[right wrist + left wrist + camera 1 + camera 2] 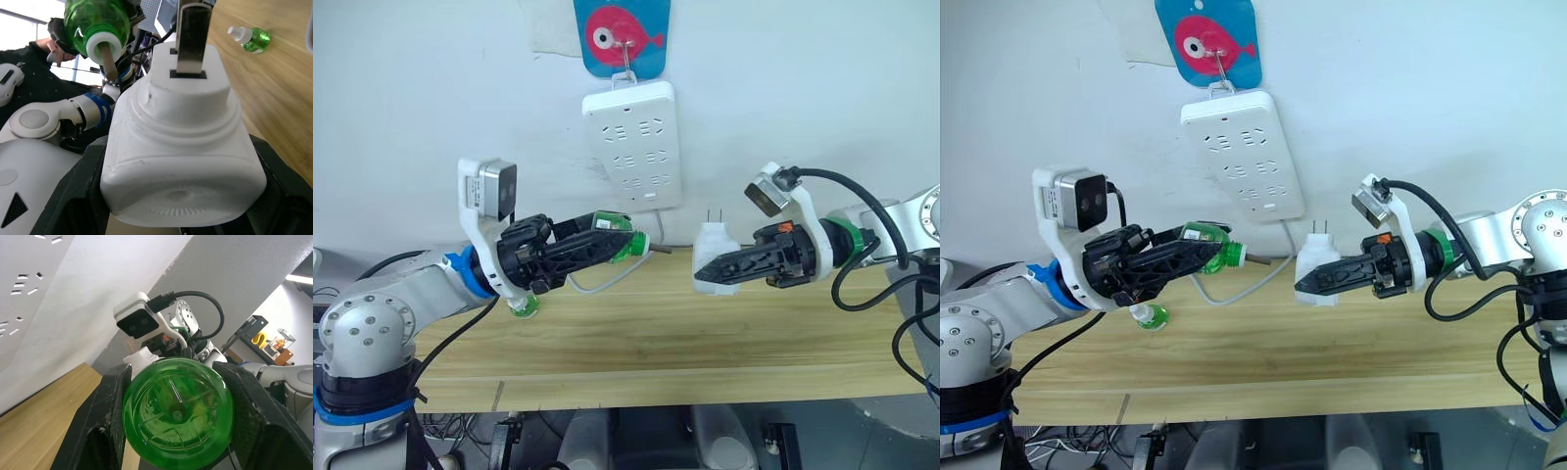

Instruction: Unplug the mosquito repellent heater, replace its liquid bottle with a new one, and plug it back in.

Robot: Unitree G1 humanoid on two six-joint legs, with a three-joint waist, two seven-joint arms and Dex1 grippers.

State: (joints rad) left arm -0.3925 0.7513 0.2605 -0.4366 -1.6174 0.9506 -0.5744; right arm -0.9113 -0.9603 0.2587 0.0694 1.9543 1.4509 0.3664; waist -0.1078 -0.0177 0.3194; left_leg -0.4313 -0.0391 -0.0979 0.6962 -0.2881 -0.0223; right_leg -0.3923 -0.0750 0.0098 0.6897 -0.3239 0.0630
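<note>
The left gripper (592,243) clenches a green liquid bottle (612,240) between its two black fingers, the white neck and brown wick (108,61) pointing across toward the other arm. The right gripper (720,266) grips the mosquito repellent heater (714,257) by its sides, its two metal plug prongs (713,214) standing upward and its rounded body bulging below the fingers. Both are held in mid-air above the back edge of the wooden desk (705,343), near each other but apart, the wick aimed roughly at the heater. That facing pose suggests the bottle has just been taken out of the unit, which appears to carry no bottle at present, though its socket cannot be seen.

The heater is a small white plastic block with a stepped round collar under the prongs and a domed face ringed with fine ridges around a centre dimple. It is unplugged: the white power strip (631,144) hangs on the wall behind from a hook under a blue fish sticker (622,34), its cable (607,279) trailing down to the desk. A second green bottle (250,37) with a white cap stands upright on the desk toward the left end, beneath the left gripper. Whether it is the spent bottle or the spare cannot be told.
</note>
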